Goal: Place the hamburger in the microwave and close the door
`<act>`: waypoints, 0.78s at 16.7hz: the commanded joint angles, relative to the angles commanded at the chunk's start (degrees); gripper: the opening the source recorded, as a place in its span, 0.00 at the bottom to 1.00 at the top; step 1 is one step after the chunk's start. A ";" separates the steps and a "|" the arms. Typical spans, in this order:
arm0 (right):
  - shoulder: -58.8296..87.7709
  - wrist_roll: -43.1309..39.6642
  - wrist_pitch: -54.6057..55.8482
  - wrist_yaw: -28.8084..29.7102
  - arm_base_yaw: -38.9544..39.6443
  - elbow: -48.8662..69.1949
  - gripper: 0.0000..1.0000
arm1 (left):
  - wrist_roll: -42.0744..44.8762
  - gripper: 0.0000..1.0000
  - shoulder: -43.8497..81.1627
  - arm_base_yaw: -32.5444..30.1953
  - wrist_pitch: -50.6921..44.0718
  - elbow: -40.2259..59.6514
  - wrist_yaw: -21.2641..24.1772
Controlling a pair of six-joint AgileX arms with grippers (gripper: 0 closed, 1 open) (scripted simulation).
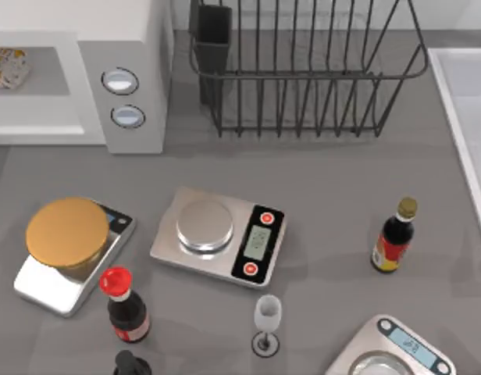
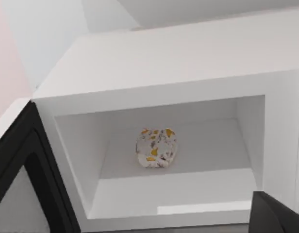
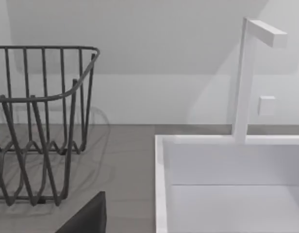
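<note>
The hamburger [image 1: 6, 66], a small pale bun with yellow-orange specks, lies inside the grey cavity of the white microwave [image 1: 139, 47] at the table's back left. The left wrist view looks straight into the cavity, with the hamburger [image 2: 157, 147] resting on its floor, free of any grip. The door [image 2: 23, 145] stands swung open beside the cavity. A dark part of my left gripper [image 2: 280, 216] shows in front of the microwave [image 2: 188, 58], apart from the bun. A dark part of my right gripper [image 3: 86, 218] hangs near the sink.
A wire dish rack [image 1: 303, 70] stands at the back middle and a white sink [image 1: 467, 101] at the right. Three scales sit on the table [image 1: 221, 234] [image 1: 45, 285] [image 1: 393, 351], one bearing a golden disc [image 1: 67, 233]. Sauce bottles [image 1: 394, 236] [image 1: 125, 306] and a small glass [image 1: 266, 316] stand near the front.
</note>
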 joint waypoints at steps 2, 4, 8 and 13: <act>0.00 0.00 0.00 0.00 0.00 0.00 1.00 | 4.47 0.00 9.09 7.51 -3.86 7.90 5.20; 0.00 0.00 0.00 0.00 0.00 0.00 1.00 | 9.41 0.00 20.47 16.07 -8.42 16.57 11.32; 0.00 0.00 0.00 0.00 0.00 0.00 1.00 | 19.59 0.00 45.10 34.00 -18.58 32.25 25.32; 0.00 0.00 0.00 0.00 0.00 0.00 1.00 | 33.52 0.00 68.18 53.52 -29.39 47.79 40.72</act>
